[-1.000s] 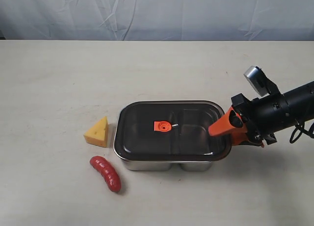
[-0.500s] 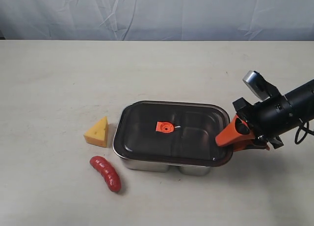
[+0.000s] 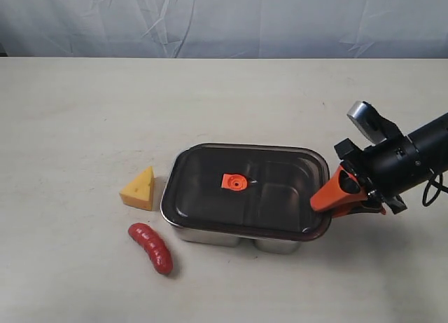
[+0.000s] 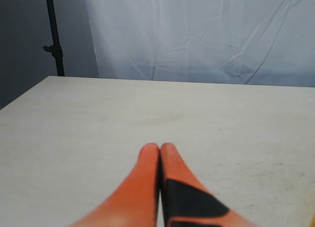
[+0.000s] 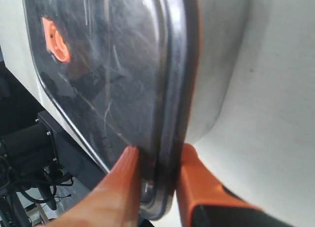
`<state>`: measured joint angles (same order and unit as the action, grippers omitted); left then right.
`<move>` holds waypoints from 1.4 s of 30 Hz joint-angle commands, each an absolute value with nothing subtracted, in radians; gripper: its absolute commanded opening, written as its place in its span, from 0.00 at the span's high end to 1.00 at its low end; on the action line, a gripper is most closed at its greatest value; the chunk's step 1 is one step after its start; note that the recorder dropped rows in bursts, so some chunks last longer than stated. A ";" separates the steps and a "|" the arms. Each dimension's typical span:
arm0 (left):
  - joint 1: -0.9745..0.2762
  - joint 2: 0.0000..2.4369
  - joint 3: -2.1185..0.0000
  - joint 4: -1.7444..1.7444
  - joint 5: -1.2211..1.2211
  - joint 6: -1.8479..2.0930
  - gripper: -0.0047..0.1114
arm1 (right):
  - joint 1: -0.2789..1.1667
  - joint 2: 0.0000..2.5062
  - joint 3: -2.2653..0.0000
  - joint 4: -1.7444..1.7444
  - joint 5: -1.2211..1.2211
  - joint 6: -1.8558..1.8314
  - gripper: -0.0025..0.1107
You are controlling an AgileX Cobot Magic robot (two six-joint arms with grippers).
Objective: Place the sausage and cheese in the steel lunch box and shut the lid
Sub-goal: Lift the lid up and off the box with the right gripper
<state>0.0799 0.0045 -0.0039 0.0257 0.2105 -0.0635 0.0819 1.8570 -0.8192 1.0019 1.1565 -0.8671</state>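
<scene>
- Near the middle of the worktop [image 3: 84,113], toward its front edge, sits the steel lunch box [image 3: 210,237]; the lid [image 3: 273,197] lies over it with its orange valve [image 3: 233,181] facing up
- At the box's right end, the right gripper [image 3: 318,202] is clenched on the lid's rim
- In the right wrist view, one orange finger [image 5: 120,187] presses the dark top face and the other sits under the edge; this pinch looks suited to lifting the lid clear, since the box must be opened before anything goes in
- Just beside the box's left end lies the cheese [image 3: 138,189], and the sausage [image 3: 151,248] lies nearer the front edge (both are outside the box, so filling has not yet begun)
- The left gripper [image 4: 160,150] is closed on nothing above bare worktop and is out of the exterior view; it looks parked clear of the work
</scene>
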 commanded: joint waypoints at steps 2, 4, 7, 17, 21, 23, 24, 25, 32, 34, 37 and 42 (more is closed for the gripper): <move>0.075 0.000 0.000 0.029 0.205 -0.067 0.96 | 0.082 1.819 -0.825 0.986 1.170 -0.867 0.99; 0.075 0.000 0.000 0.029 0.205 -0.067 0.96 | 0.082 1.797 -0.825 0.975 1.170 -0.863 0.99; 0.075 0.000 0.000 0.029 0.205 -0.067 0.96 | 0.082 1.764 -0.825 0.973 1.179 -0.863 0.99; 0.075 0.000 0.000 0.029 0.205 -0.067 0.96 | 0.082 1.668 -0.825 1.021 1.177 -0.907 0.99; 0.075 0.000 0.000 0.029 0.205 -0.067 0.96 | 0.082 1.641 -0.825 1.083 1.185 -0.943 0.99; 0.075 0.000 0.000 0.029 0.205 -0.067 0.96 | 0.082 1.629 -0.825 1.109 1.191 -0.955 0.99; 0.075 0.000 0.000 0.029 0.205 -0.067 0.96 | 0.082 1.620 -0.825 1.117 1.193 -0.958 0.99; 0.075 0.000 0.000 0.029 0.205 -0.067 0.96 | 0.082 1.614 -0.825 1.134 1.198 -0.970 0.99; 0.075 0.000 0.000 0.029 0.205 -0.067 0.96 | 0.082 1.583 -0.825 1.221 1.202 -0.994 0.99; 0.075 0.000 0.000 0.029 0.205 -0.067 0.96 | 0.082 1.576 -0.825 1.233 1.198 -0.994 0.99; 0.075 0.000 0.000 0.029 0.205 -0.067 0.96 | 0.071 1.557 -0.825 1.240 1.180 -0.996 0.99; 0.075 0.000 0.000 0.029 0.205 -0.067 0.96 | -0.009 1.483 -0.845 1.228 1.109 -0.996 0.99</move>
